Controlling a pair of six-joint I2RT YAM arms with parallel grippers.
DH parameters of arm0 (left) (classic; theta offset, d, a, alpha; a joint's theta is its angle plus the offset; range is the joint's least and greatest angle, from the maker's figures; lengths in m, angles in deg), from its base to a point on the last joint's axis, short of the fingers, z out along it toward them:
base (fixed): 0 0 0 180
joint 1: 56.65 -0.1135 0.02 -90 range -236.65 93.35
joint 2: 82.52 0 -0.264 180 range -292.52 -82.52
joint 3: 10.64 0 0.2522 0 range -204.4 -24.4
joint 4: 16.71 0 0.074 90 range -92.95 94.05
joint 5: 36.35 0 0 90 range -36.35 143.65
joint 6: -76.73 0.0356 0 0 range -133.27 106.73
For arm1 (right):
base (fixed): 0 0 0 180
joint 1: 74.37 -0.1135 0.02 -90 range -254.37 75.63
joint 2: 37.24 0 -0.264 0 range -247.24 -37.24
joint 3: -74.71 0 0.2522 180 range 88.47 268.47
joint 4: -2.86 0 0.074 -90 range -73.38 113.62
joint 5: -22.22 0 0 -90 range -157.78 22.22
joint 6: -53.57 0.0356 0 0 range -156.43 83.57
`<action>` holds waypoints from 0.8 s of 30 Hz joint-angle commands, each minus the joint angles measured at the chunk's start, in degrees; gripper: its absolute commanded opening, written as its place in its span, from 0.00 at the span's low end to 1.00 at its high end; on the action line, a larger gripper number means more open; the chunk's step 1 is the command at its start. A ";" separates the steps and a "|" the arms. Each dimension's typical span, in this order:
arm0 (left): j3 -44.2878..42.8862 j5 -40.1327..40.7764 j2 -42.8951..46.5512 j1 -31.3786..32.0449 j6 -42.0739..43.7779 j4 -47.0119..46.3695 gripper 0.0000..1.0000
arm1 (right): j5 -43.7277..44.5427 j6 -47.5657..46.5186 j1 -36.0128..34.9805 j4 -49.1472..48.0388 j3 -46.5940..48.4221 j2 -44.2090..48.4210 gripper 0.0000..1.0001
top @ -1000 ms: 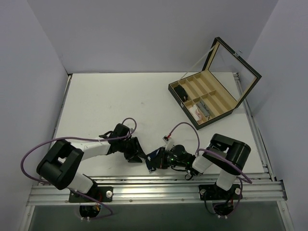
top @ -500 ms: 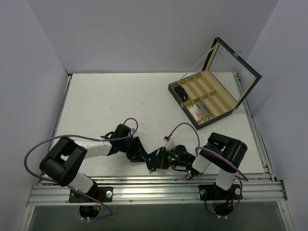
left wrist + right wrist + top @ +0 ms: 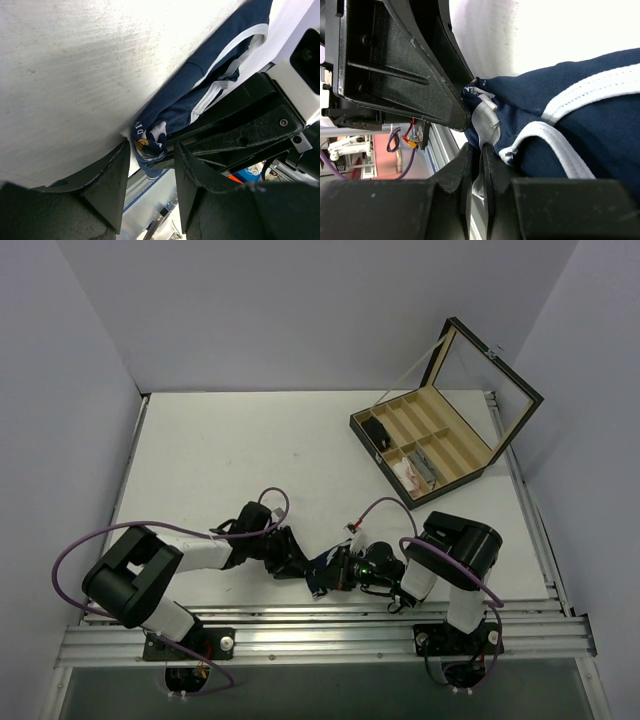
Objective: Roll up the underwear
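Note:
The underwear (image 3: 322,568) is a small navy bundle with white trim, lying near the table's front edge between both grippers. My right gripper (image 3: 337,571) comes in from the right and is shut on the underwear's (image 3: 570,105) edge; in the right wrist view the right gripper (image 3: 480,150) pinches a white label and navy cloth. My left gripper (image 3: 292,563) comes in from the left and stands open. In the left wrist view, the bunched end of the underwear (image 3: 200,92) sits just at the left gripper's (image 3: 150,156) tips, right against the right gripper's black fingers (image 3: 240,125).
A wooden divided box (image 3: 462,472) with its lid raised stands at the back right, holding a small black item (image 3: 376,430) and a white-and-pink cloth bundle (image 3: 410,472). An aluminium rail (image 3: 320,625) runs along the table's front edge, just in front of both grippers.
My left gripper has slid right along the table until its tips reach the underwear. The right gripper has kept its grip and edged slightly right.

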State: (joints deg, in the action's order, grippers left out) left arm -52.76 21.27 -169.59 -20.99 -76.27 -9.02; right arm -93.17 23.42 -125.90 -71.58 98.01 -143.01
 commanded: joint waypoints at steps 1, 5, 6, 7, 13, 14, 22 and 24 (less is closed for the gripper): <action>1.11 0.56 1.46 0.29 0.16 -2.64 0.49 | 1.22 -2.64 0.99 8.48 -2.34 -1.72 0.00; 0.41 -0.05 0.23 0.29 0.42 -2.90 0.49 | 0.86 -2.64 1.60 8.40 -2.42 -2.06 0.00; 0.24 -0.22 -0.20 0.29 0.34 -3.25 0.49 | 0.69 -2.38 1.69 7.70 -2.42 -2.33 0.00; 0.23 -0.14 -0.56 0.20 0.25 -3.51 0.49 | 0.25 -2.37 1.78 7.26 -2.33 -3.11 0.00; -1.34 -0.14 -4.51 0.29 0.16 -3.69 0.44 | -0.45 -1.76 1.78 5.58 -2.25 -4.44 0.00; -1.96 -0.23 -5.12 0.29 0.25 -3.34 0.43 | -0.37 -1.76 1.78 5.76 -2.16 -4.35 0.00; -11.08 -0.58 -7.94 1.78 2.27 3.94 0.23 | 2.00 -5.62 1.69 21.30 0.73 3.01 0.10; -13.29 0.56 -7.94 2.66 3.93 11.05 0.13 | 3.58 -7.73 1.69 28.76 1.79 6.01 0.15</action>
State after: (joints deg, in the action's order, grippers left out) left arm -60.96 19.32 -177.50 -19.87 -75.24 -3.82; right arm -94.83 22.46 -124.54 -64.21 99.23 -139.17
